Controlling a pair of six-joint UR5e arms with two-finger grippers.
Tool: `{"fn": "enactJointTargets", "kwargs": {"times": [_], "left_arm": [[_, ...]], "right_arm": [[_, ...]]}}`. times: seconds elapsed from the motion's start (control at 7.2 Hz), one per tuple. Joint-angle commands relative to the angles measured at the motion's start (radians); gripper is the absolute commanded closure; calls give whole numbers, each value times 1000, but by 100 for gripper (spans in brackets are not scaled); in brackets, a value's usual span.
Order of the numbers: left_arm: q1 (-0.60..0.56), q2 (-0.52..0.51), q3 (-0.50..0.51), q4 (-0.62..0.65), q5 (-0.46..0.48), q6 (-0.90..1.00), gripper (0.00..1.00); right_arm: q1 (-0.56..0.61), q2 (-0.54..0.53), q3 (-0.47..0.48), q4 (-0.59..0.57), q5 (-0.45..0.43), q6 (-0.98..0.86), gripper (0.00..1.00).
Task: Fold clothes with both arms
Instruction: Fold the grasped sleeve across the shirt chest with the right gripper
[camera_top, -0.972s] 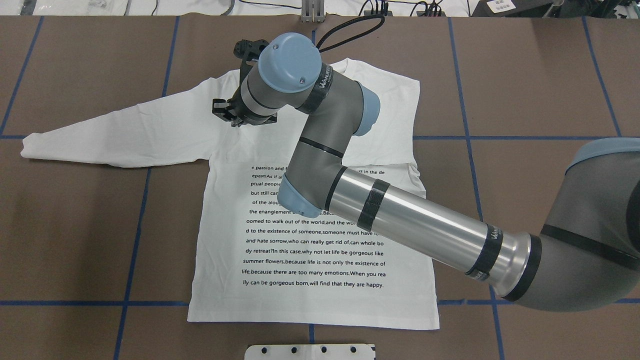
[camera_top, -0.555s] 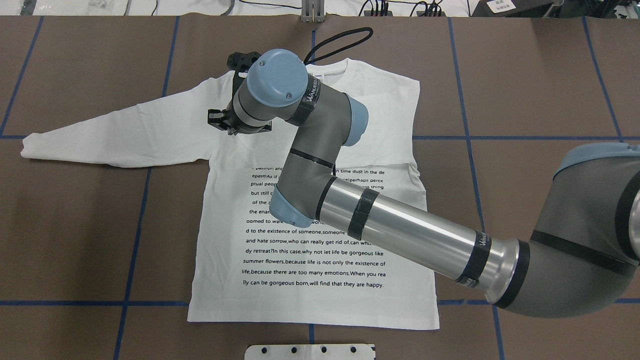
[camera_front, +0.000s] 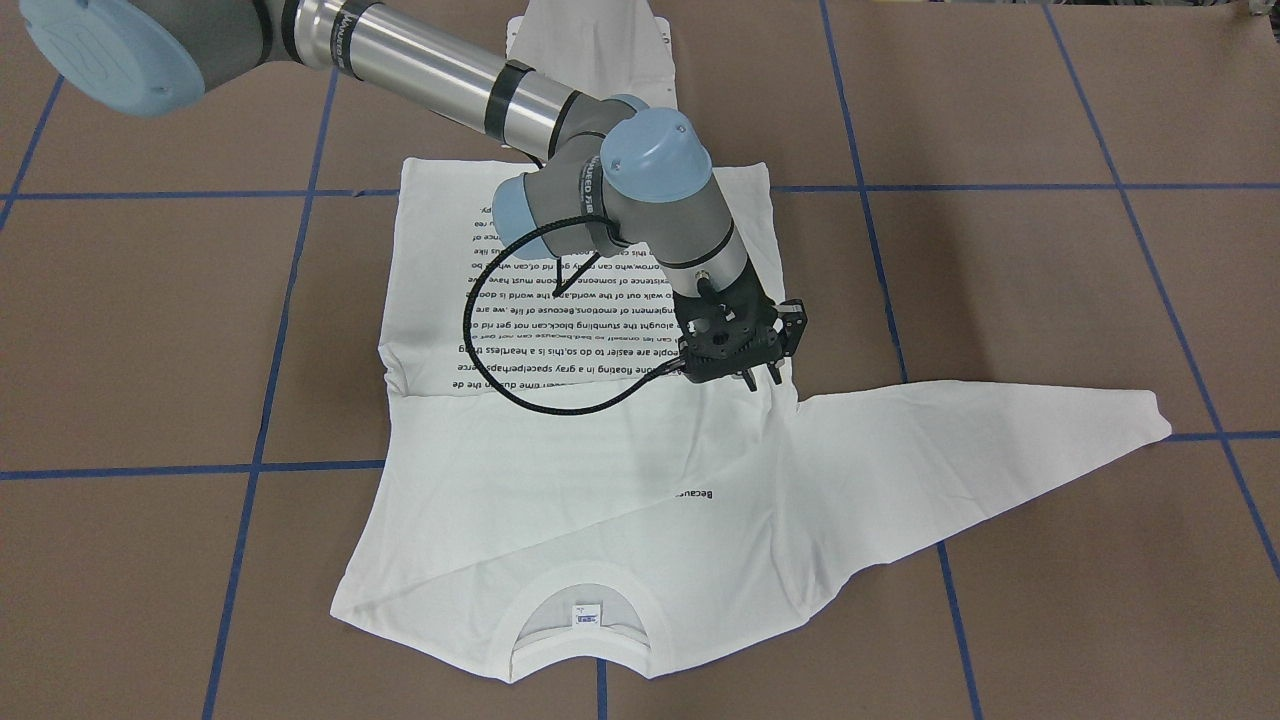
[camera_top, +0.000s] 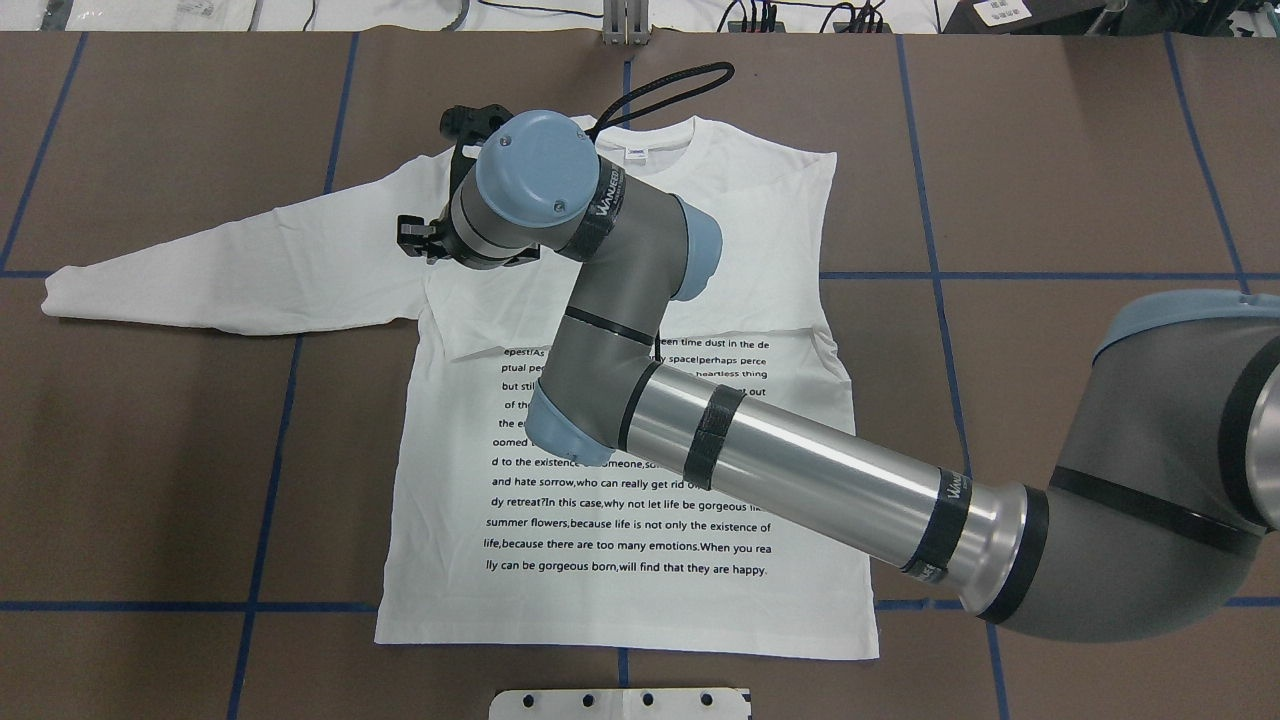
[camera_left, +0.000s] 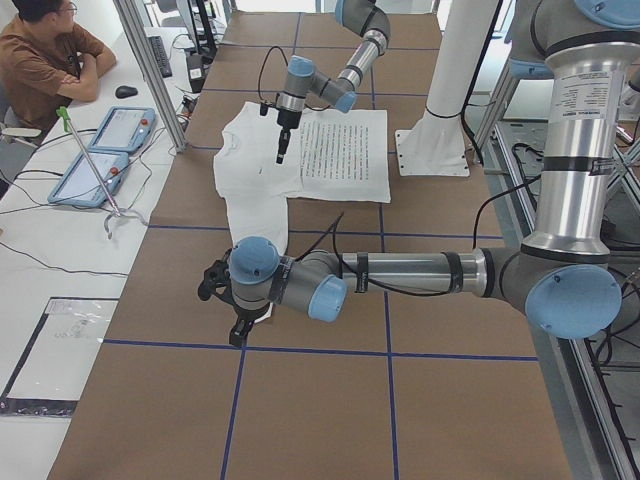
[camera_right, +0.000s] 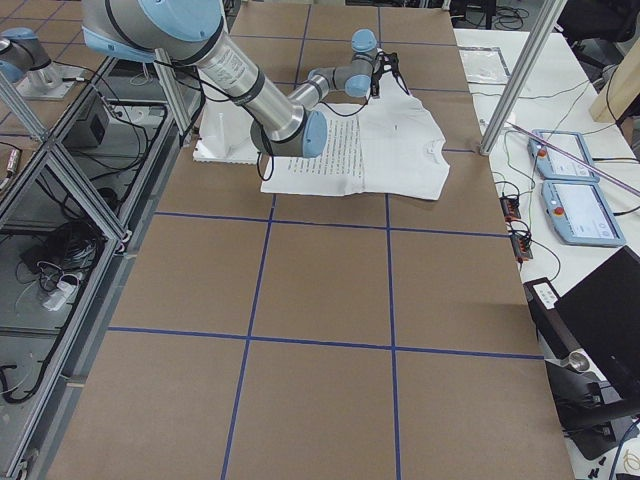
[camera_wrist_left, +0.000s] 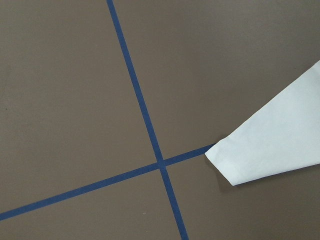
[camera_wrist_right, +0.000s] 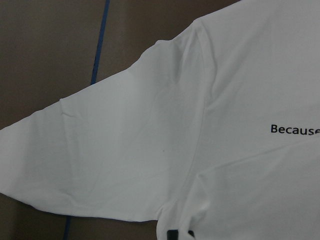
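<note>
Obs: shirt (camera_top: 450, 560) flat mid-table, collar far, one sleeve (camera_top: 230, 270) stretched to my left. My right claw (camera_front: 762, 380) at its armpit, jaws at a pucker of cloth, presumably there for the fold; whether holding on or letting go, cannot tell. My left claw (camera_left: 238, 335) hovers by the cuff (camera_wrist_left: 270, 150); how far open, cannot tell.

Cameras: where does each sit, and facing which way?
Front: table's far side, looking back; right arm, hand.
Overhead: near side, looking down; right arm.
Left side: table's end; left arm nearest.
Right side: other end; right arm nearest.
Left wrist: down at sleeve tip; no body.
Right wrist: down at shirt; fingertips.
Shared: the shirt.
</note>
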Motion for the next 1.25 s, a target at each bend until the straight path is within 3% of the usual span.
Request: {"fn": "enactJointTargets", "kwargs": {"times": [0.0, 0.28, 0.56, 0.83, 0.97, 1.11], "left_arm": [[0, -5, 0, 0, 0, -1, 0], [8, -22, -14, -17, 6, -150, 0], [130, -12, -15, -157, 69, -440, 0], [245, -1, -2, -236, 151, -693, 1], [288, 1, 20, -262, 187, -772, 1], [324, 1, 94, -401, 196, -885, 1]], "right_arm": [[3, -1, 2, -2, -28, 3, 1], [64, -56, 46, -66, 9, 6, 1], [185, -164, 255, -390, 188, -125, 1], [288, -258, 455, -714, 240, -384, 1], [350, -328, 538, -781, 268, -476, 0], [422, -434, 636, -821, 311, -554, 0]]}}
